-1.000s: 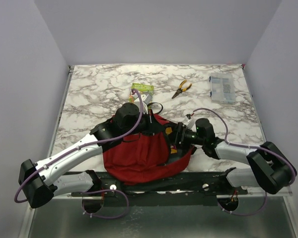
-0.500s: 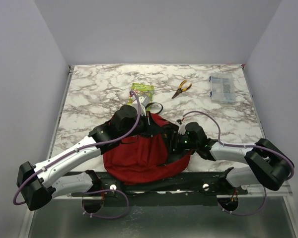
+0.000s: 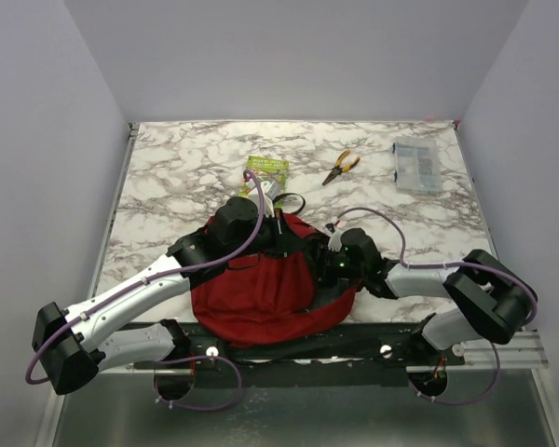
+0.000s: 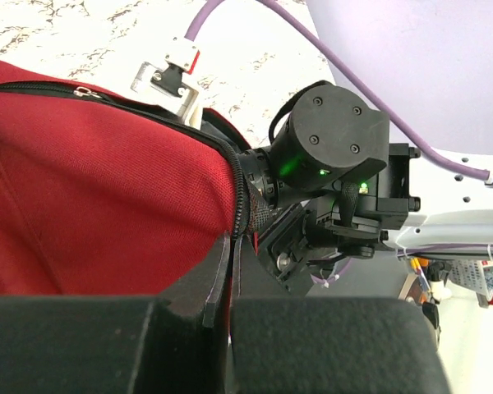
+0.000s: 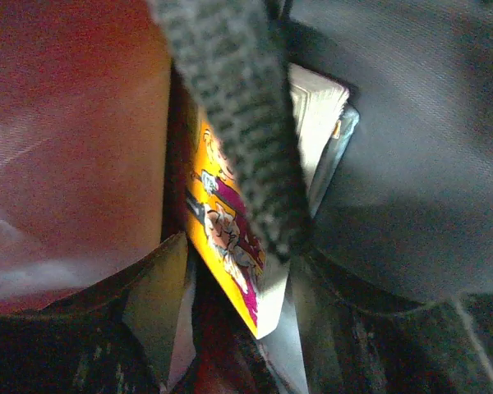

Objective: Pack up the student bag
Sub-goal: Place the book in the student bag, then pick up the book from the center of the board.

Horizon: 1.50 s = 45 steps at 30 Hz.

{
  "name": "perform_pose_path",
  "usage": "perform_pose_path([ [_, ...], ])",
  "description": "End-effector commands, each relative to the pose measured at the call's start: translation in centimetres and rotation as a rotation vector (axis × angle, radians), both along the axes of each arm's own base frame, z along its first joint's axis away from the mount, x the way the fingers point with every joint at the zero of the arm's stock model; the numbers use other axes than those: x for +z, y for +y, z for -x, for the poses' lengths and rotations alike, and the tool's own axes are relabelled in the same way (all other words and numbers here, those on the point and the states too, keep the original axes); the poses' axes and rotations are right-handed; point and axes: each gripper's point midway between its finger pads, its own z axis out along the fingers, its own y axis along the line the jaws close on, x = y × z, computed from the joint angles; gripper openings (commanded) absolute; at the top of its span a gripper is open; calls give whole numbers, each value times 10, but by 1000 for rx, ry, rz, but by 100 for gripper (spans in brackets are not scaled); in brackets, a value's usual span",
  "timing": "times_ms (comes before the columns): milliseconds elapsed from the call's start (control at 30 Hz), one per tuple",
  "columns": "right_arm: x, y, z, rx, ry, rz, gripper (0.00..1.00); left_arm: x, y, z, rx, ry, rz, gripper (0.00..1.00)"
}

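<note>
The student bag [image 3: 252, 298] lies beneath both hands. The left hand [image 4: 228, 271] is clamped on its rim. The right hand [image 5: 234, 310], dipped inside, straddles a book [image 5: 214, 205], grip unclear.

Top cam looks down from high at the near edge over the whole worktop [image 3: 168, 168]; wrist cams sit jammed against the red bag [image 3: 252, 293], shared by all.

A red bag [image 3: 256, 293] is lying at the table's [image 3: 168, 177] near edge. The left arm [image 3: 140, 284] is reaching over its top, the right arm [image 3: 419, 279] at its right side. A packet [image 3: 266, 169], pliers [image 3: 340, 168] and a box [image 3: 417, 167] are lying beyond.
</note>
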Motion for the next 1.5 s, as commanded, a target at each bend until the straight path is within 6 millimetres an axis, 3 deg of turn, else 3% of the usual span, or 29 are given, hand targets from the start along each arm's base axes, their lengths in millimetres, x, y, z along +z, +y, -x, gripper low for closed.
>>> perform_pose_path([
  [0,41,23,-4,31,-64,-174,57,7,0,0,6,-4,30,0],
  [233,2,-43,-18,-111,4,13,67,2,1,0,7,-1,20,0],
  [300,1,-58,-19,-150,-2,46,68,-1,3,0,9,2,17,0],
  [467,24,-84,-22,-211,-89,173,71,-13,0,4,-11,43,4,0],
  [600,56,-119,-42,-335,-221,321,72,-31,-10,8,-63,99,-28,0],
  [700,67,-149,-59,-435,-276,470,73,-52,-22,9,-118,156,-73,0],
  [767,79,-158,-69,-474,-303,508,73,-66,-29,12,-145,196,-93,0],
  [833,95,-156,-76,-486,-334,491,73,-74,-34,14,-171,219,-106,0],
  [867,102,-152,-79,-481,-345,477,73,-75,-36,15,-182,224,-108,6],
  [967,129,-136,-88,-446,-403,409,73,-75,-33,13,-181,200,-117,43],
  [1067,145,-111,-91,-342,-449,320,73,-64,-23,5,-160,139,-133,65],
  [1167,142,-81,-87,-214,-412,226,72,-49,-6,-11,-118,75,-143,84],
  [1300,132,-60,-85,-161,-351,136,70,-35,32,-44,39,25,-153,91],
  [1467,130,-69,-108,-222,-427,214,72,-20,96,-99,392,11,-134,94],
])
